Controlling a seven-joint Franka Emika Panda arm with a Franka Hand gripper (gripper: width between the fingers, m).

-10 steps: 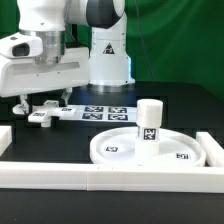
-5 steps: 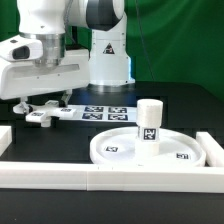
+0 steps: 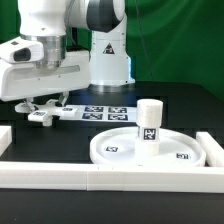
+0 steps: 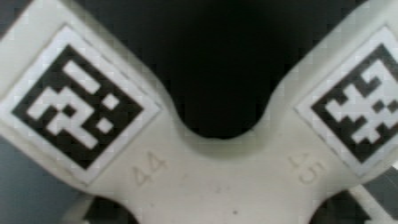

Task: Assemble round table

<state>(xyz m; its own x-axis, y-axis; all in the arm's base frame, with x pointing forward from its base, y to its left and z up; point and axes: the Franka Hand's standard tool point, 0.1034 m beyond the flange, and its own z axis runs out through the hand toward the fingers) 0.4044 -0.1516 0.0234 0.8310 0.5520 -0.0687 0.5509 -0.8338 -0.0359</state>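
Observation:
The white cross-shaped piece (image 3: 40, 115) lies on the black table at the exterior view's left. In the wrist view it fills the picture (image 4: 196, 170), with two arms carrying square tags. My gripper (image 3: 42, 106) is low over its centre, closed on the piece, with a finger on each side. The large round rimmed disc (image 3: 115, 150) lies at the front right. The short cylindrical leg (image 3: 150, 122) stands upright on it.
The marker board (image 3: 100, 112) lies flat behind the disc, beside the cross-shaped piece. Long white border bars run along the front (image 3: 110, 180), the left (image 3: 5, 136) and the right (image 3: 214, 146). The robot's base (image 3: 108, 60) stands at the back.
The hand has shifted very slightly over the cross-shaped piece. The piece has shifted slightly; the disc and the leg have not moved.

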